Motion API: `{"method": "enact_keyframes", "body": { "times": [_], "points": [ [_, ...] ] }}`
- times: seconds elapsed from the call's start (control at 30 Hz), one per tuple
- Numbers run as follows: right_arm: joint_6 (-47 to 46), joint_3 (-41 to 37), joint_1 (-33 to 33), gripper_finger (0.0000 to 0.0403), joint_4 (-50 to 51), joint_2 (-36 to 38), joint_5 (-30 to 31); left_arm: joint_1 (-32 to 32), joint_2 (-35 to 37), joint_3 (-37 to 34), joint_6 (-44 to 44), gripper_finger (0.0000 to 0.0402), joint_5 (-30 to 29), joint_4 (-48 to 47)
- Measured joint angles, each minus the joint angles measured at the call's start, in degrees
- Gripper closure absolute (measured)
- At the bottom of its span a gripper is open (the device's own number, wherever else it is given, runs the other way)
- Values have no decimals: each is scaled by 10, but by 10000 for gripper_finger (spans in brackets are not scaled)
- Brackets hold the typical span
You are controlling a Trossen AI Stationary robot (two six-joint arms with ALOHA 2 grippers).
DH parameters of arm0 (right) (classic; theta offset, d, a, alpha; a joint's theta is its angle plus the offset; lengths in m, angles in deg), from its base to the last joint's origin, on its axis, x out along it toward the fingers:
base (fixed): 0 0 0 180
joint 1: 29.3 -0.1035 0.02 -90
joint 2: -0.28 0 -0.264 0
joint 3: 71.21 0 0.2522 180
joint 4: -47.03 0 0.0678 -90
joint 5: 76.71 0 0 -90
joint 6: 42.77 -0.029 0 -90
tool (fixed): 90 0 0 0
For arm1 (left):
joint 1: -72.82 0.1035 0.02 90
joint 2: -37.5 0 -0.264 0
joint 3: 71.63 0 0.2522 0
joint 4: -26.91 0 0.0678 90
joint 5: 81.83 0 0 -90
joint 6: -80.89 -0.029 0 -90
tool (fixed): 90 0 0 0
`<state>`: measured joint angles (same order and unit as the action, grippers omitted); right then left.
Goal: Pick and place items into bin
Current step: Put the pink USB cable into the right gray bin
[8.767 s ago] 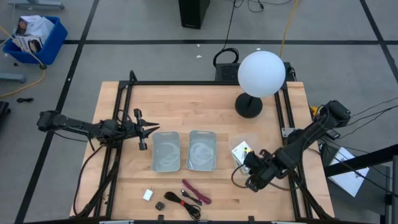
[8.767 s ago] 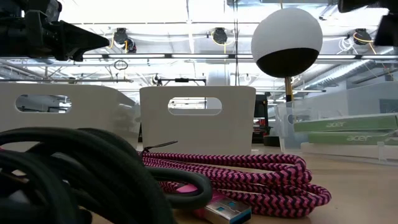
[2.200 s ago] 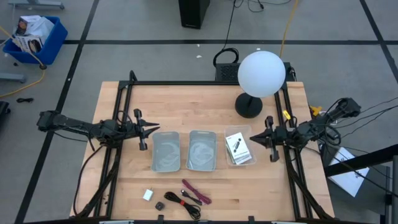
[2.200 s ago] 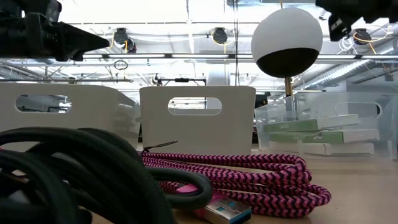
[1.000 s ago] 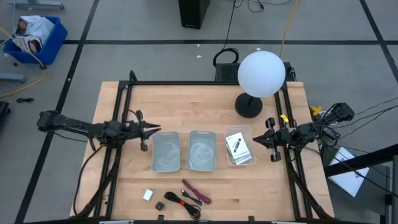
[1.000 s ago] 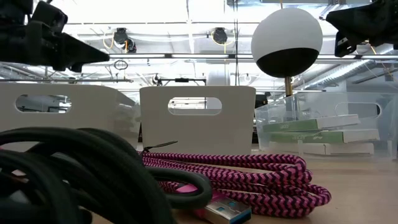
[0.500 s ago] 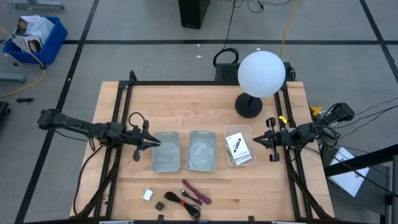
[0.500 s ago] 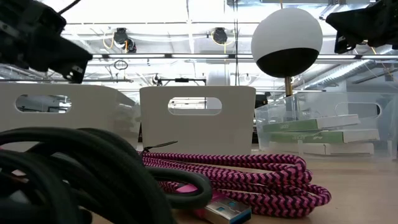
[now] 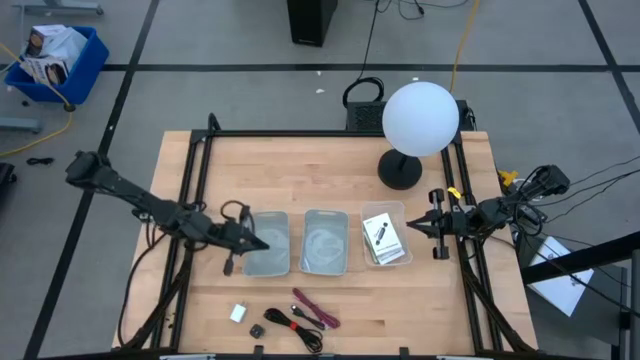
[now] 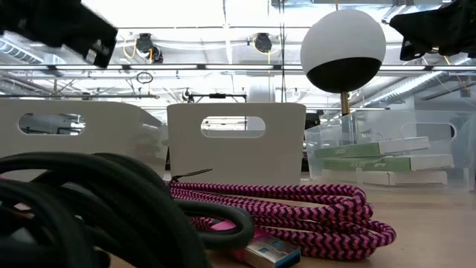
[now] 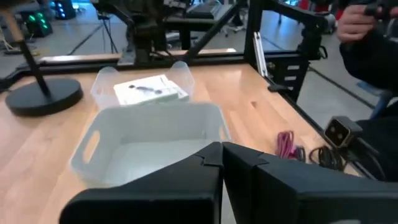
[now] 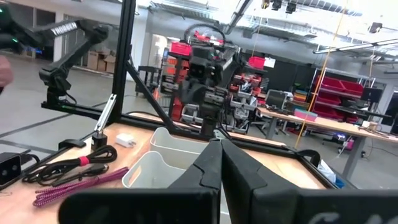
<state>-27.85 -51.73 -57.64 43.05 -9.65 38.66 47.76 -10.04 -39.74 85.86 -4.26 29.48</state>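
Observation:
Near the table's near edge lie the white block [image 9: 237,313], the tiny black piece [image 9: 257,329], the coiled black cable [image 9: 290,322] and the dark-red braided strap [image 9: 312,308]. The white cards [image 9: 383,237] rest stacked in a small clear bin [image 9: 385,210]. My left gripper [image 9: 260,244] is shut and hangs over the left side of the left translucent bin [image 9: 266,243], holding nothing. My right gripper [image 9: 418,226] is shut and empty, right of the clear bin. In the left wrist view, the strap [image 11: 286,143] and cable [image 11: 326,155] lie to the right of the bin [image 11: 149,140].
A second translucent bin [image 9: 326,241] stands between the left bin and the clear one. The white globe lamp [image 9: 420,118] stands with its dark base [image 9: 399,170] near the far right corner. Black frame rails [image 9: 200,180] run along the table's sides. A person's hand [image 11: 360,18] shows beyond the table.
My left gripper has swung from left of the bins toward the table's near edge and to the right, coming over the left bin and tipping downward. It has closed. My right arm has risen and swung from the clear bin out to its right.

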Motion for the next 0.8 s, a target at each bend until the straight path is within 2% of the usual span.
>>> {"method": "enact_keyframes", "body": {
  "times": [0.2,0.33,0.5,0.8],
  "points": [
    [37,0,0,403,2,0,0,-52,-134,112,-8,395,-51,-3],
    [27,0,0,403,3,0,0,-82,-227,191,-8,392,-84,-33],
    [24,0,0,403,4,0,0,-101,-345,292,13,395,-94,-84],
    [23,0,0,403,4,0,1,-97,-478,443,51,325,-131,-222]
  ]
}}
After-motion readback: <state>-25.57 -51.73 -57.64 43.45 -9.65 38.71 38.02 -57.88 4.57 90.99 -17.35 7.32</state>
